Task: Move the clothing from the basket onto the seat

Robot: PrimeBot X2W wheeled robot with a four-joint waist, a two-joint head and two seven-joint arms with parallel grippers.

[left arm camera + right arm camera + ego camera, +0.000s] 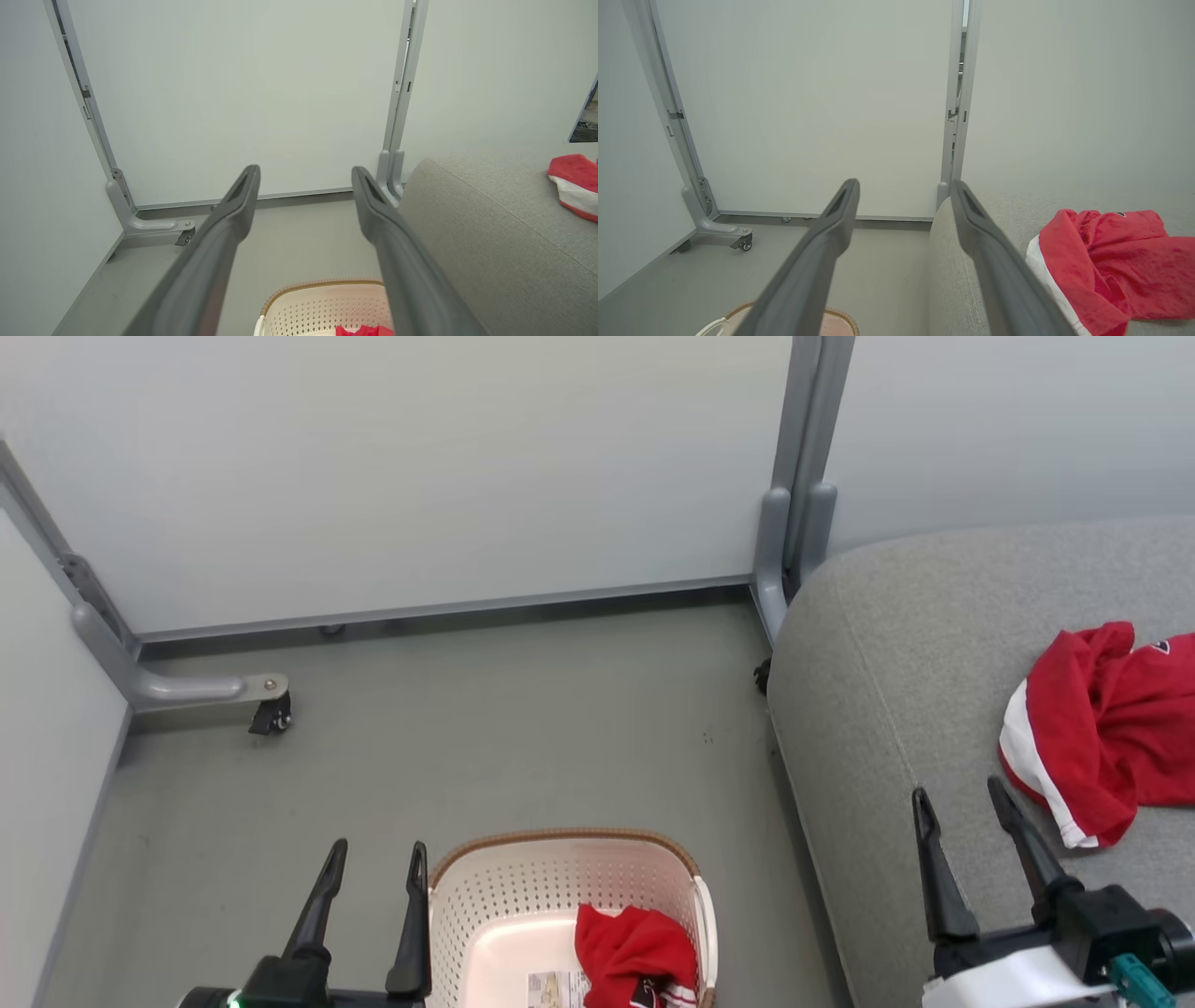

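I have both claws low in the head view. My left claw (378, 847) sits at the near left with its two fingers spread apart and nothing between them, pointing away from me. It is just left of the basket (560, 840). Its right finger lies close along the basket's left rim, and I cannot tell whether they touch.

My right claw (959, 790) is at the near right, also spread open and empty. Its fingers show against the near part of the seat (887, 644).

The basket stands on the grey floor (513, 709), just left of the seat's rounded edge. Inside it, against the right wall, lies a crumpled red garment (630, 943) with a bit of white striping and a dark patch at its near edge. A paper label (557, 987) lies on the basket's bottom, just left of that garment.

The other red garment (1102, 728) lies bunched on the seat at the right, well apart from the basket. It has a white panel along its left and near edge and a small dark patch at its far right. It sits just right of and beyond my right claw's fingertips, with grey cushion showing between them. In the right wrist view it is to the right of the right finger.

At the far side, pale wall panels (420, 476) meet at grey posts. A small black caster (271, 714) sits under a grey foot at the far left.
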